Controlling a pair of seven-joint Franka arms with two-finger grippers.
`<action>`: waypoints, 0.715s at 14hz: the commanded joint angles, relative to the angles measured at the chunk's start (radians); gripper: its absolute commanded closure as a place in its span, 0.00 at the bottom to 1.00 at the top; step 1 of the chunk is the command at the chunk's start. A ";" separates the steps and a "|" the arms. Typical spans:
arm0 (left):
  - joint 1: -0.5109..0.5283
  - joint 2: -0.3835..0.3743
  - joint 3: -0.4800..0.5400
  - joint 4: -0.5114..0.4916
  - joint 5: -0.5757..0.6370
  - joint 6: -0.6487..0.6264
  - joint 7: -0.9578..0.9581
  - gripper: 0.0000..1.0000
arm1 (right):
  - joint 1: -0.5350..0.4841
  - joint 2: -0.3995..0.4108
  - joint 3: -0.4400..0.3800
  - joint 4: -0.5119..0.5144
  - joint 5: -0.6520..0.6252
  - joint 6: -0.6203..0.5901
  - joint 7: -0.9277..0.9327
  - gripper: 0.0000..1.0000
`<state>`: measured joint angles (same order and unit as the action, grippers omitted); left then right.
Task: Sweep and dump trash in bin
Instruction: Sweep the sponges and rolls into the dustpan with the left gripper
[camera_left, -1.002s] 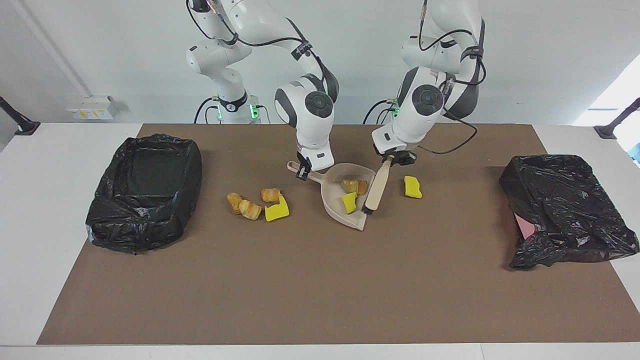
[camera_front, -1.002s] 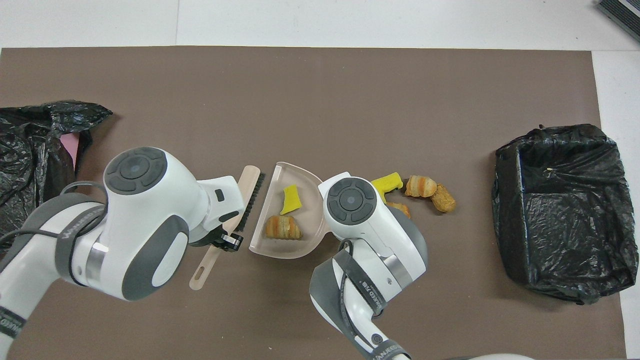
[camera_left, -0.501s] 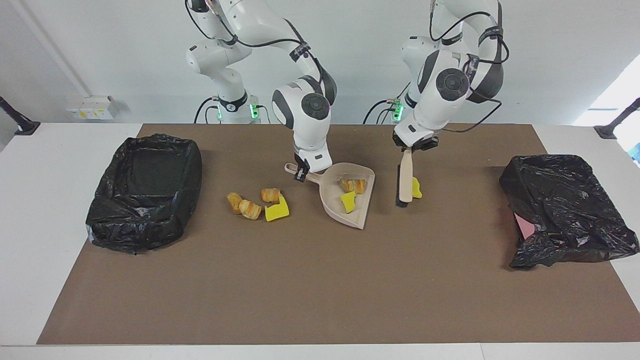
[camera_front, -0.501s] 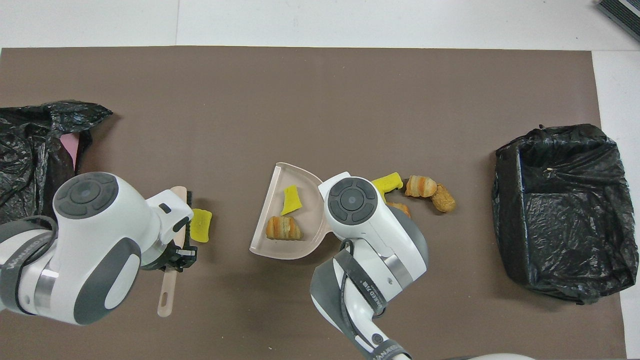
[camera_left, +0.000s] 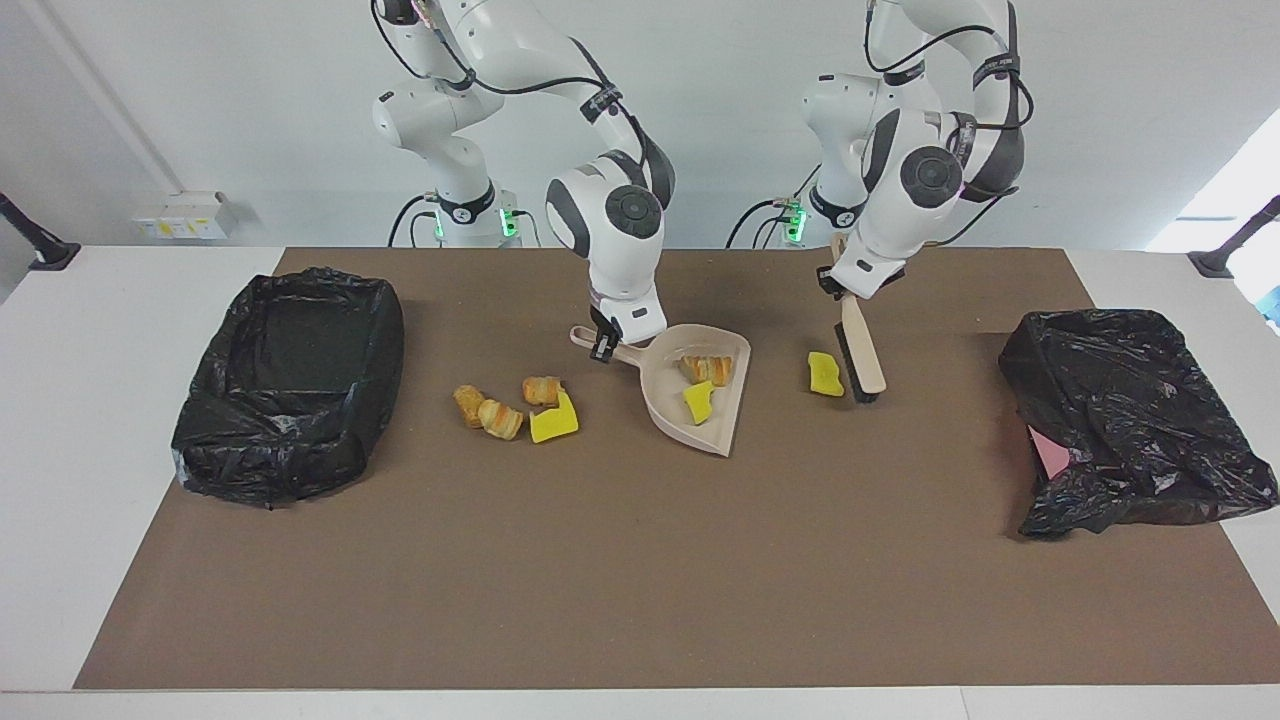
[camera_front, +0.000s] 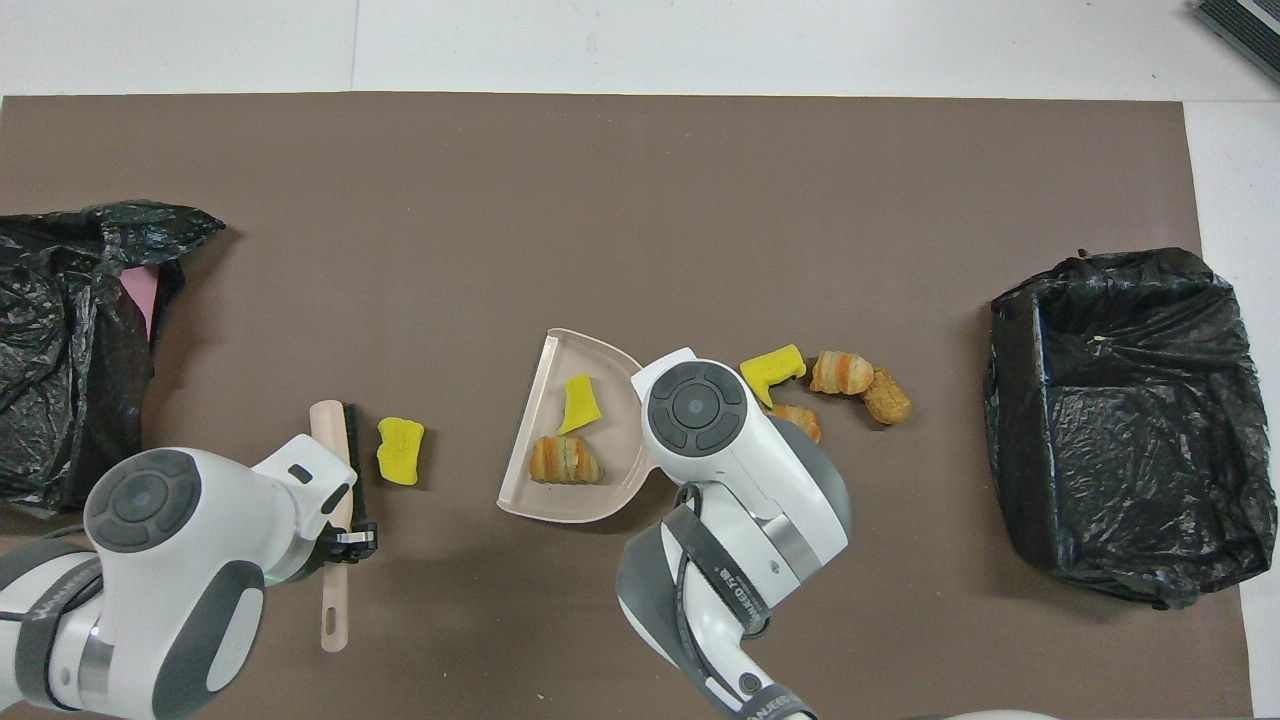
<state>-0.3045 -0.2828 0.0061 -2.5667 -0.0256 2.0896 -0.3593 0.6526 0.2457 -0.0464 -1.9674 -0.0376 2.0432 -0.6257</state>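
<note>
Your left gripper (camera_left: 838, 285) is clamping brush (camera_left: 860, 352) by handle, bristles resting just beside lone yellow wedge (camera_left: 824, 373), toward left arm's end. Your right gripper (camera_left: 603, 344) is pinching dustpan (camera_left: 730, 425) handle; pan is carrying yellow wedge and bread chunk (camera_left: 707, 369). Remaining trash (camera_left: 515, 407) is lying between dustpan and open black bin (camera_left: 290, 385). Second black bag (camera_left: 1130, 420) is sitting at left arm's end.

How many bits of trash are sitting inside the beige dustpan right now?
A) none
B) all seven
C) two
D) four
C: the dustpan holds one yellow wedge and one bread-like chunk; the other pieces lie on the mat outside it.
</note>
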 joint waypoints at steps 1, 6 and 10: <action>-0.083 0.068 0.000 -0.015 0.010 0.123 -0.032 1.00 | -0.001 0.001 0.005 -0.025 -0.018 0.028 -0.028 1.00; -0.181 0.136 -0.003 0.016 -0.017 0.210 0.121 1.00 | -0.002 0.001 0.005 -0.031 -0.016 0.029 -0.022 1.00; -0.270 0.140 -0.003 0.037 -0.077 0.211 0.318 1.00 | -0.004 0.000 0.005 -0.033 -0.018 0.028 -0.022 1.00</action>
<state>-0.5189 -0.1694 -0.0074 -2.5450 -0.0648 2.2861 -0.1215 0.6523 0.2462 -0.0464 -1.9736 -0.0380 2.0448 -0.6257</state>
